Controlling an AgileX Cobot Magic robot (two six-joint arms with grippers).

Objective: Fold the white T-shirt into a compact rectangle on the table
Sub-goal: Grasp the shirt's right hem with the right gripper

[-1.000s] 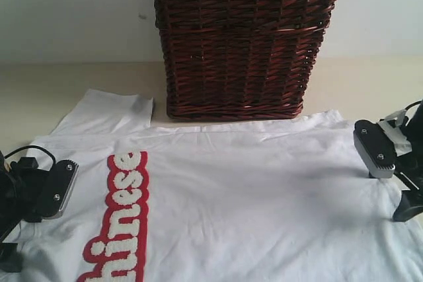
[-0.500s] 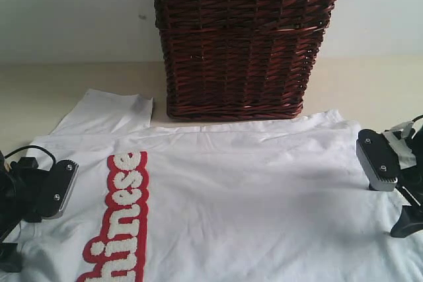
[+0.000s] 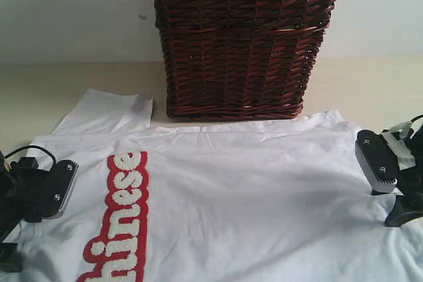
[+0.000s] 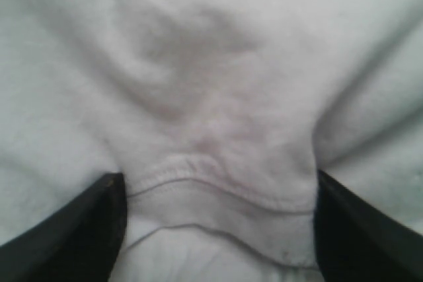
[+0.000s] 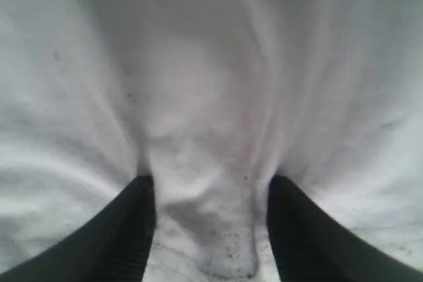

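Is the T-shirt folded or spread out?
Spread out: the T-shirt lies flat across the table, sleeve extended beside the basket.

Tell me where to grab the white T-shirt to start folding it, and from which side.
I'd grip the white T-shirt by its two side edges, one gripper coming in low from each side. It lies flat and spread wide on the table, so only the edges offer a lip to pinch. The left gripper straddles a stitched hem there.
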